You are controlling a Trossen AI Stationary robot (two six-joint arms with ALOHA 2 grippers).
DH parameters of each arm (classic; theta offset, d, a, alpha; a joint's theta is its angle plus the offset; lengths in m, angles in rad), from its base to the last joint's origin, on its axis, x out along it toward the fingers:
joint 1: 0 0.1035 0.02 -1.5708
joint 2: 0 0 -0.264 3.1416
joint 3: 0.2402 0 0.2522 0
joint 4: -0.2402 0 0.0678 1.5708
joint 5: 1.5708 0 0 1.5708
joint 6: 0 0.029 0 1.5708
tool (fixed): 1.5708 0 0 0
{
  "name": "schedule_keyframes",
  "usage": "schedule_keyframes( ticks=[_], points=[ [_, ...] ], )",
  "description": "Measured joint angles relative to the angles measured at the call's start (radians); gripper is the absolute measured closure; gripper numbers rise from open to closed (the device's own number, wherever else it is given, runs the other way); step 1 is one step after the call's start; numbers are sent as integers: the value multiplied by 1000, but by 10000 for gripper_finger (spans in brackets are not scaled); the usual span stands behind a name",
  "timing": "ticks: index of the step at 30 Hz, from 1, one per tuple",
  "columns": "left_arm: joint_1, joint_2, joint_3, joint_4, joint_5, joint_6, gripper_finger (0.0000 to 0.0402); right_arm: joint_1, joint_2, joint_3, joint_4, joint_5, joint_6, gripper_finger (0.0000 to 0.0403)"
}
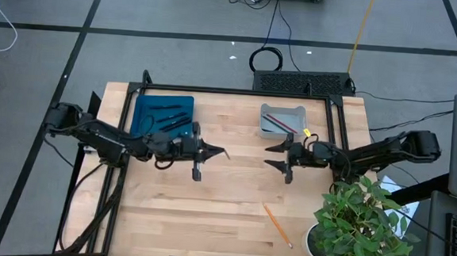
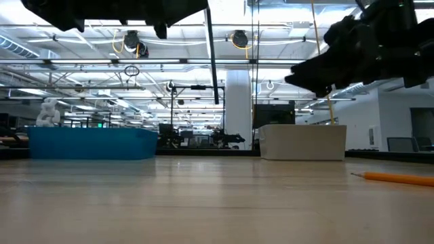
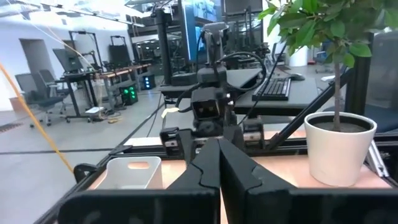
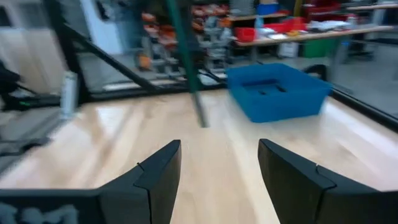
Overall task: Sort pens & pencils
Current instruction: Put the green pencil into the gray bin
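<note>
Several black pens (image 1: 166, 116) lie in the blue tray (image 1: 143, 123) at the table's far left. A red and a darker pencil (image 1: 280, 122) lie in the grey tray (image 1: 296, 112) at the far right. An orange pencil (image 1: 277, 225) lies flat on the wood near the front right; the low view shows this pencil (image 2: 397, 178) too. My left gripper (image 1: 220, 153) hovers shut over mid-table, right of the blue tray. My right gripper (image 1: 273, 155) hovers open facing it, just in front of the grey tray. The left holds a thin pencil; the right is empty.
A potted plant (image 1: 361, 227) stands at the near right corner, its leaves spreading close to the orange pencil. A black frame rail (image 1: 239, 91) runs along the far edge. Bare wood lies between the two grippers and across the near left of the table.
</note>
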Motion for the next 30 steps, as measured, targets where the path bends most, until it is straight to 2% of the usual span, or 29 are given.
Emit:
schedule_keyframes(
  ticks=[3, 8, 13, 22, 30],
  points=[
    [16, 0, 0, -2, 27, -24, 401, 1, 78, 49, 1, 5, -37, 200],
    [28, 0, 0, -4, 33, -32, 401, 14, 290, 212, 11, 4, -176, 200],
    [28, 0, 0, -6, 34, -32, 401, 14, 441, 360, 15, 1, -224, 200],
    [26, 1, 1, -7, 51, -33, 401, 12, 584, 459, 128, -29, -185, 200],
    [27, 1, 1, -7, 52, -41, 401, 7, 686, 534, 133, -44, -135, 200]
  ],
)
